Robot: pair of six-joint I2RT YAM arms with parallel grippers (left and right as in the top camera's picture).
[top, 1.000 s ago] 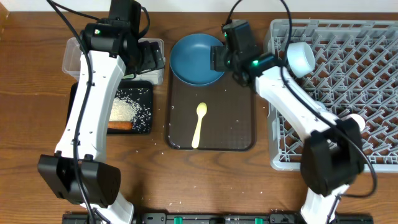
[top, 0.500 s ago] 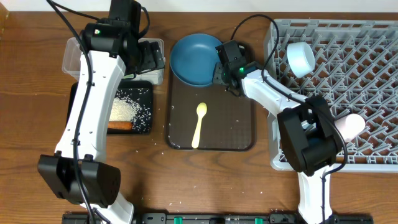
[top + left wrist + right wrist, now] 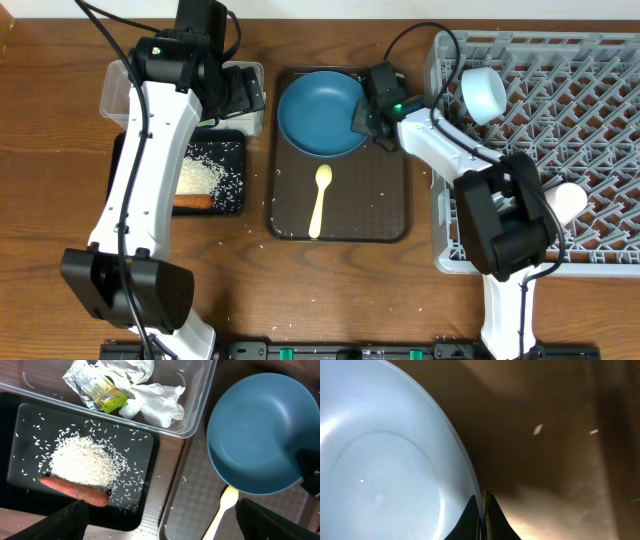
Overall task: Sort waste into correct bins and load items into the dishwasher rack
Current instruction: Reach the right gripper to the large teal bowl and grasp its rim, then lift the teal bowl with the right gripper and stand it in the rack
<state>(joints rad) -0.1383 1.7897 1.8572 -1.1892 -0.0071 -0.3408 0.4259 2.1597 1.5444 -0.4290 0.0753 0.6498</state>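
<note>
My right claw (image 3: 362, 120) pinches the right-hand rim of the dark blue bowl (image 3: 318, 112), a wide, round, empty dish lying mouth-up at the far end of the brown tray (image 3: 385, 215). Nearer on that tray lies the pale yellow spoon (image 3: 320, 200), flat, its scoop end toward the bowl. To the left, the clear tub (image 3: 197, 405) holds the crumpled white wrappers (image 3: 152, 402) and the yellow-green packet (image 3: 100, 392). Just beside the tub, the black tray (image 3: 25, 460) carries a heap of white rice (image 3: 82, 462), with loose grains around it and the orange carrot piece (image 3: 72, 491) touching its near edge. On the right, the grey rack (image 3: 600, 120) holds the white bowl (image 3: 483, 92), tipped over near its far left corner.
</note>
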